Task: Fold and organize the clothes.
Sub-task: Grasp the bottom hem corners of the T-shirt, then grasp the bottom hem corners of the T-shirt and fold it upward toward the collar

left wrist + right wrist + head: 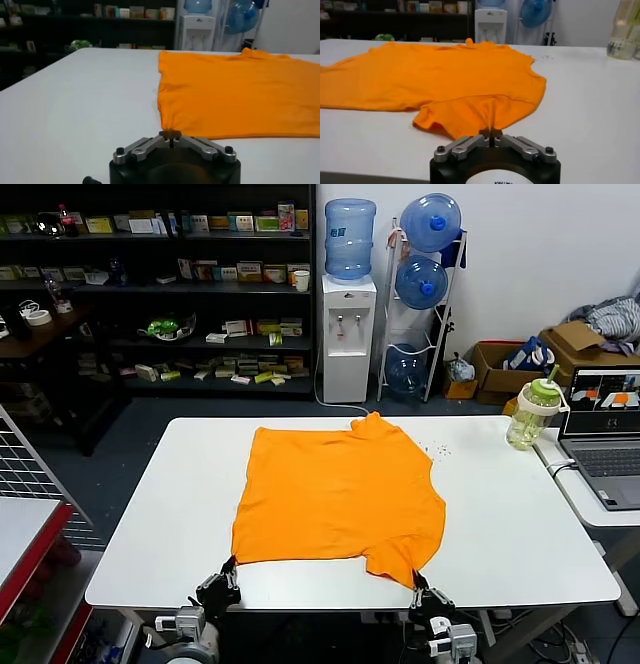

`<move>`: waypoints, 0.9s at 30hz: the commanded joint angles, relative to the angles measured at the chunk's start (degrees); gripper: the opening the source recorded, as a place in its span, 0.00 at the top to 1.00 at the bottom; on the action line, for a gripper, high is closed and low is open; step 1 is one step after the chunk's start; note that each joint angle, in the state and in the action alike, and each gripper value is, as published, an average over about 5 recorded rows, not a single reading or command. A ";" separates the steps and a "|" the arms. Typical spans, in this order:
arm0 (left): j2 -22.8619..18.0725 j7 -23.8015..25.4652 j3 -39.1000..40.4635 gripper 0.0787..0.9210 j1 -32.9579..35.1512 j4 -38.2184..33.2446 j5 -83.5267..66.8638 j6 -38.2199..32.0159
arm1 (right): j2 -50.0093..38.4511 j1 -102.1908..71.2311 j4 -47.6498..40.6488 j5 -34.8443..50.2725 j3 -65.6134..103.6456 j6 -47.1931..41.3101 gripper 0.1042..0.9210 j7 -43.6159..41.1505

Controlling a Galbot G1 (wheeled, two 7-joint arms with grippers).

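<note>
The bright orange T-shirt (pixel 338 494) lies spread on the white table (pixel 160 514), plain side up, no lettering showing. My left gripper (pixel 224 581) is at the table's near edge, shut on the shirt's near left corner (pixel 170 131). My right gripper (pixel 421 589) is also at the near edge, shut on the shirt's near right corner (pixel 490 129), where the cloth (pixel 470 82) is folded over and pulled into a point.
A green-lidded bottle (pixel 533 414) stands at the table's far right corner. A laptop (pixel 607 434) sits on a side table to the right. Shelves (pixel 160 284), a water dispenser (pixel 347 334) and water jugs (pixel 425 279) stand behind.
</note>
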 commanded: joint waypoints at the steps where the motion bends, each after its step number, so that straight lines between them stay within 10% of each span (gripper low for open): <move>1: 0.59 -0.54 0.04 0.99 0.39 -2.52 -1.32 0.48 | -2.05 -3.50 5.93 1.43 0.22 0.34 0.97 0.53; 17: 9.43 -3.21 -3.70 0.99 17.83 -19.87 -6.83 2.45 | -7.51 -18.99 15.92 2.14 3.04 5.27 0.97 1.61; 27: 8.41 1.81 -1.73 0.99 6.68 -15.28 -5.96 -1.52 | -8.30 1.74 11.03 6.31 1.49 4.25 0.97 4.32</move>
